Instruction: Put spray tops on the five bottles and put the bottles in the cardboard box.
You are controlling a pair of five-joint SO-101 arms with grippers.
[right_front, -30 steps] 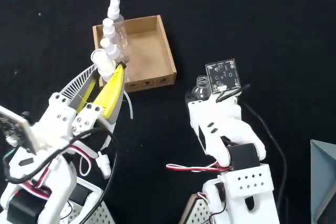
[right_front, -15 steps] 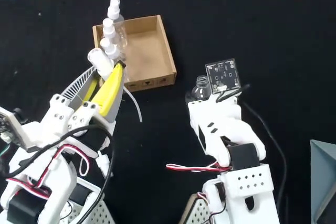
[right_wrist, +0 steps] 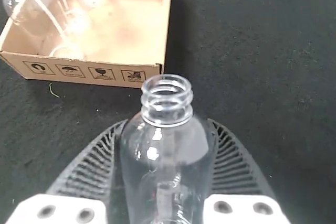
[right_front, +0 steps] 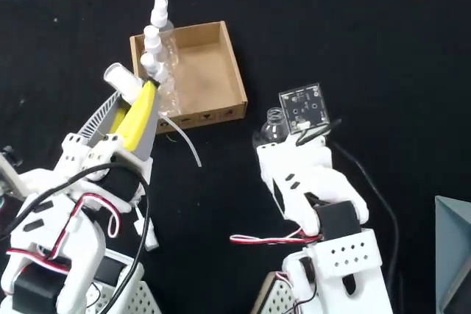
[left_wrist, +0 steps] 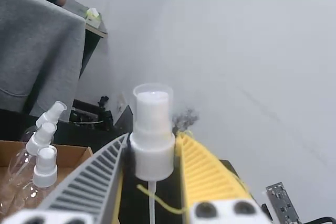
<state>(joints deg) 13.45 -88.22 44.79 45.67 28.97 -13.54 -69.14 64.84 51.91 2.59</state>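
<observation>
- The spray top is clamped by its white collar in the left end effector, between the yellow finger and the grey ribbed finger.
- The top has a clear cap over its nozzle. Its thin dip tube trails out below the fingers, over the black worktop.
- In the high view this top is held above the near corner of the cardboard box, on the left arm's side and close to the nearest capped bottle.
- The open bottle is clear, with a bare threaded neck. It sits in the right end effector, whose two ribbed fingers close around its body from either side.
- The mouth of this bottle points toward the box, and the bottle is near the box's front wall but apart from it. Whether its base touches the worktop cannot be told.
- The box is a shallow open tray lying on the worktop, ahead of and between the two arms.
- The box holds three capped bottles, all clear with white spray tops: the first, the second and the third.
- These three stand in a row along the box wall on the left arm's side, close together. The rest of the box floor is bare cardboard.
- In the right wrist view their clear bodies show in the box's far corner.
</observation>
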